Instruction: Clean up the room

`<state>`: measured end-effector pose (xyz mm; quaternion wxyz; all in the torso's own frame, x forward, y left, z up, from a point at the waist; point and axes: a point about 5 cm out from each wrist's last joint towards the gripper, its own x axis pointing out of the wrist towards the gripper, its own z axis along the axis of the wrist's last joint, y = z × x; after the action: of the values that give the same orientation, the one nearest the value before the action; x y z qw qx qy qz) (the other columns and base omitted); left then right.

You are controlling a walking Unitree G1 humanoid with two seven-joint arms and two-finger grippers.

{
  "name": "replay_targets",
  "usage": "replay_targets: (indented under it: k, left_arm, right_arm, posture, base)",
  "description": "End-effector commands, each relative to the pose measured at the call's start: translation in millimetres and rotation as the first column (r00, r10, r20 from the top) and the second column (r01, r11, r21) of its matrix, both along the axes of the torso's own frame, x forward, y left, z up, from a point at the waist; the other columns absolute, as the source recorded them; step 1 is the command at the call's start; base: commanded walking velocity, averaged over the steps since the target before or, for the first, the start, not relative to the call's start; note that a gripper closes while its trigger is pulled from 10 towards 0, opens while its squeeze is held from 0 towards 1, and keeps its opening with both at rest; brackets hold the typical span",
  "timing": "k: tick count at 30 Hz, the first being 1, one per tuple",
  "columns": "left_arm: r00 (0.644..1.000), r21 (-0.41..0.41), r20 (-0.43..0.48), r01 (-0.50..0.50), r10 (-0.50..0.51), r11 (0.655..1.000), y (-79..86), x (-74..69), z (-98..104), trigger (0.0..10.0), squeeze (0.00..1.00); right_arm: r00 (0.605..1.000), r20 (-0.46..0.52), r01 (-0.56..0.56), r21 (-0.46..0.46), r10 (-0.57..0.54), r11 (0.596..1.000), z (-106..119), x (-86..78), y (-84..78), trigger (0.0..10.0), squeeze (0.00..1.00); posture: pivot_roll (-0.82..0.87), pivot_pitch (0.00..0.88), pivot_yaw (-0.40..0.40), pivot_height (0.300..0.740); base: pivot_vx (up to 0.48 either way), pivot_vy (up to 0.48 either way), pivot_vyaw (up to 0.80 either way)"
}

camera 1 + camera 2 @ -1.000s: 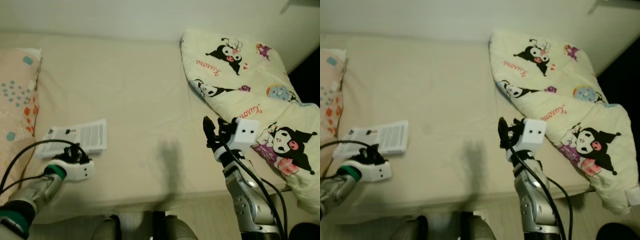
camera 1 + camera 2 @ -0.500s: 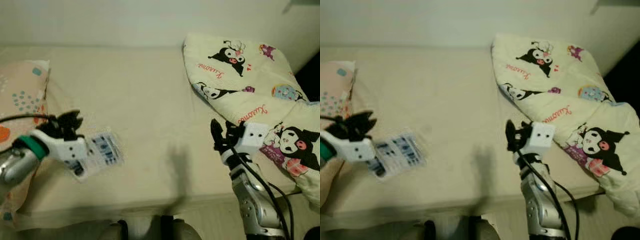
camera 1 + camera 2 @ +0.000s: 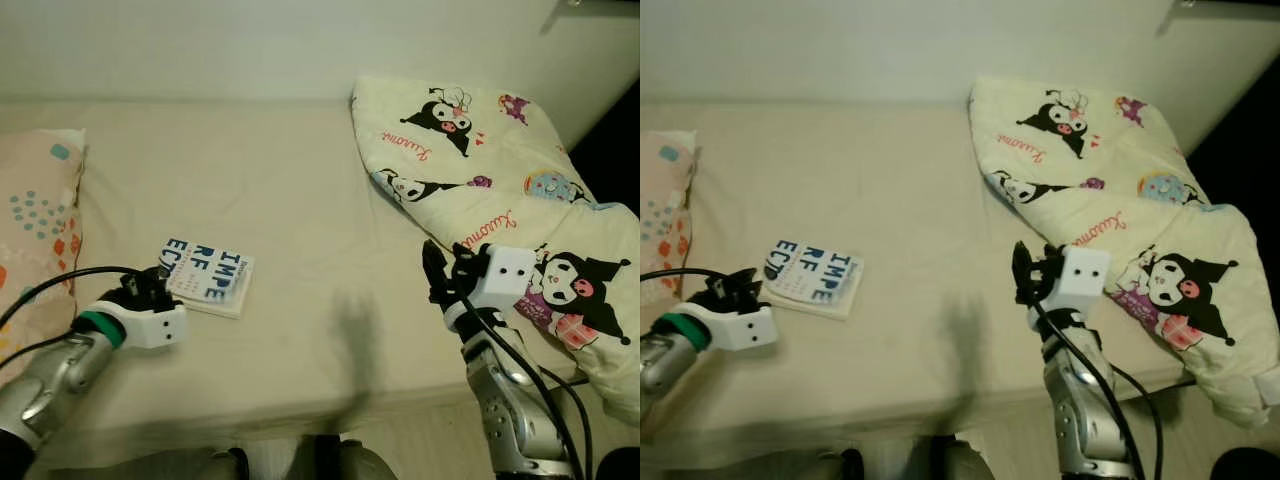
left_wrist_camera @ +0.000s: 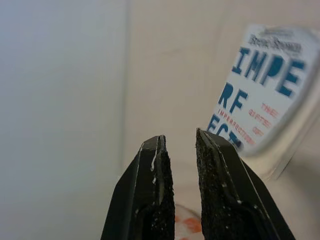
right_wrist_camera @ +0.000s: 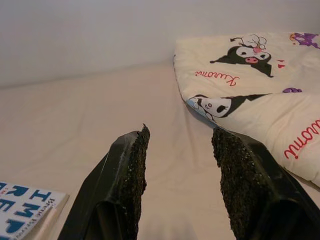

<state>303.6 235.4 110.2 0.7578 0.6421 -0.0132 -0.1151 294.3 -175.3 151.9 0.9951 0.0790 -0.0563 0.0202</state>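
Although the left gripper has its fingers drawn nearly together, a thin gap runs between them and nothing sits in it; I judge it released, with the book lying just past the tips. The book rests flat on the bed, cover up, blue letters showing, near the front edge and close to the pillow at the robot's left. In the head views the left gripper hovers well above the sheet right beside the book's near corner, apart from it as far as can be told.

The right gripper is spread wide and empty, raised above the sheet near the front edge, just beside the folded quilt with its cartoon print. The quilt lies bunched along the right side of the bed, one end hanging over the edge.

As for progress, little looks finished: the book is still on the bed rather than put away, and the quilt is heaped, not spread or squared. What remains, by my reading, is to take up the book and carry it off, then deal with the quilt. The pillow sits at the head end and may need straightening.
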Motion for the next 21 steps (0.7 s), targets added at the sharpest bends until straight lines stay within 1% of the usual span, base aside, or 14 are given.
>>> replay_targets:
  k: [1, 3, 5, 6, 8, 9, 11, 12, 13, 15, 16, 17, 18, 21]
  left_arm:
    - [0.998, -0.045, -0.047, -0.033, 0.031, 0.998, -1.7, -3.9, -11.0, 10.0, 0.0]
    - [0.991, -0.211, -0.082, -0.122, 0.107, 0.97, -11.2, -2.6, -22.3, 10.0, 0.0]
    - [0.98, -0.389, -0.111, -0.194, 0.164, 0.9, -23.1, -3.9, -34.0, 10.0, 0.0]
    - [0.98, -0.389, -0.111, -0.194, 0.164, 0.9, -23.1, -3.9, -34.0, 10.0, 0.0]
    - [0.971, -0.532, -0.137, -0.241, 0.199, 0.812, -31.6, -5.9, -39.8, 10.0, 0.0]
    - [0.971, -0.532, -0.137, -0.241, 0.199, 0.812, -31.6, -5.9, -39.8, 10.0, 0.0]
    - [0.968, -0.595, -0.145, -0.249, 0.203, 0.764, -35.4, -7.3, -39.4, 10.0, 0.0]
    - [0.96, -0.71, -0.172, -0.278, 0.223, 0.647, -39.4, -8.2, -36.9, 10.0, 0.0]
    - [0.96, -0.71, -0.172, -0.278, 0.223, 0.647, -39.4, -8.2, -36.9, 10.0, 0.0]
    - [0.932, -0.882, -0.233, -0.322, 0.276, 0.343, -40.7, -10.4, -29.1, 10.0, 0.0]
    - [0.932, -0.882, -0.233, -0.322, 0.276, 0.343, -40.7, -10.4, -29.1, 10.0, 0.0]
    - [0.914, -0.913, -0.277, -0.346, 0.295, 0.215, -39.1, -13.8, -29.9, 10.0, 0.0]
    - [0.898, -0.917, -0.316, -0.372, 0.305, 0.145, -37.1, -19.0, -33.8, 10.0, 0.0]
    - [0.882, -0.9, -0.347, -0.409, 0.32, 0.152, -33.4, -33.4, -44.6, 10.0, 0.0]
  right_arm:
    - [0.999, -0.026, 0.02, 0.003, -0.02, 1.0, -7.9, -3.4, -3.6, 10.0, 0.0]
    - [0.999, -0.042, 0.014, 0.021, -0.013, 1.0, -14.6, -3.2, 1.9, 10.0, 0.0]
    - [0.998, -0.066, -0.004, 0.04, 0.007, 0.999, -24.6, -4.1, 11.7, 10.0, 0.0]
    - [0.998, -0.066, -0.004, 0.04, 0.007, 0.999, -24.6, -4.1, 11.7, 10.0, 0.0]
    - [0.996, -0.08, -0.025, 0.059, 0.03, 0.998, -30.6, -4.9, 19.7, 10.0, 0.0]
    - [0.996, -0.08, -0.025, 0.059, 0.03, 0.998, -30.6, -4.9, 19.7, 10.0, 0.0]
    - [0.996, -0.084, -0.032, 0.07, 0.038, 0.997, -32.1, -5.0, 22.7, 10.0, 0.0]
    - [0.995, -0.088, -0.041, 0.087, 0.049, 0.995, -34.7, -3.8, 27.6, 10.0, 0.0]
    - [0.995, -0.088, -0.041, 0.087, 0.049, 0.995, -34.7, -3.8, 27.6, 10.0, 0.0]
    - [0.993, -0.096, -0.05, 0.119, 0.062, 0.992, -38.3, -0.4, 35.8, 10.0, 0.0]
    - [0.993, -0.096, -0.05, 0.119, 0.062, 0.992, -38.3, -0.4, 35.8, 10.0, 0.0]
    - [0.992, -0.107, -0.05, 0.131, 0.065, 0.99, -41.5, 0.8, 38.6, 10.0, 0.0]
    - [0.991, -0.118, -0.053, 0.143, 0.07, 0.988, -44.5, 1.3, 41.6, 10.0, 0.0]
    - [0.987, -0.131, -0.073, 0.146, 0.093, 0.987, -49.5, 1.1, 47.7, 10.0, 0.0]
  posture:
    - [-0.05, 0.139, 0.0, 0.74]
    - [-0.04, 0.13, 0.007, 0.74]
    - [-0.04, 0.124, 0.011, 0.74]
    - [-0.04, 0.124, 0.011, 0.74]
    - [-0.01, 0.1, 0.015, 0.74]
    - [-0.01, 0.1, 0.015, 0.74]
    - [-0.01, 0.1, 0.015, 0.74]
    - [0.02, 0.064, 0.017, 0.74]
    - [0.02, 0.064, 0.017, 0.74]
    - [0.04, 0.053, 0.018, 0.74]
    - [0.04, 0.053, 0.018, 0.74]
    - [0.05, 0.061, 0.015, 0.74]
    - [0.07, 0.057, 0.012, 0.74]
    - [0.07, 0.063, 0.011, 0.74]
  base:
    - [0.0, 0.0, 0.0]
    - [0.0, 0.0, 0.0]
    - [0.0, 0.0, 0.0]
    - [0.0, 0.0, 0.0]
    - [0.0, 0.0, 0.0]
    - [0.0, 0.0, 0.0]
    - [0.0, 0.0, 0.0]
    - [0.0, 0.0, 0.0]
    - [0.0, 0.0, 0.0]
    - [0.0, 0.0, 0.0]
    - [0.0, 0.0, 0.0]
    - [0.0, 0.0, 0.0]
    - [0.0, 0.0, 0.0]
    - [0.0, 0.0, 0.0]
